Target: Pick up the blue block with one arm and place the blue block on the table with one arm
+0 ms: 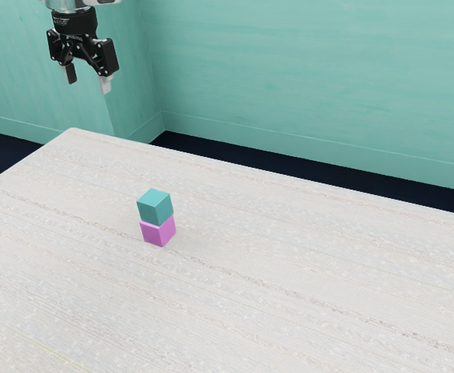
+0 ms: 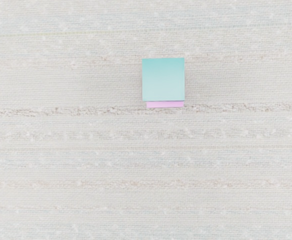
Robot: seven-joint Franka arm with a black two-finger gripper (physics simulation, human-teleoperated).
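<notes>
Teal cube (image 1: 155, 207) rested upon violet cube (image 1: 158, 231), on streaked counter (image 1: 289, 295), hand (image 1: 89, 86) hung well above, fingers spread wide, empty

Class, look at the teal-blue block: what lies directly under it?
The teal-blue block sits on a pink-purple block, whose lower part rests on the table. Its top face is mostly covered, so nothing can be said of that.

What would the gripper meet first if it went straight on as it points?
Probably the bare table, beside the teal block stacked on the pink block, though depth is unclear.
</notes>
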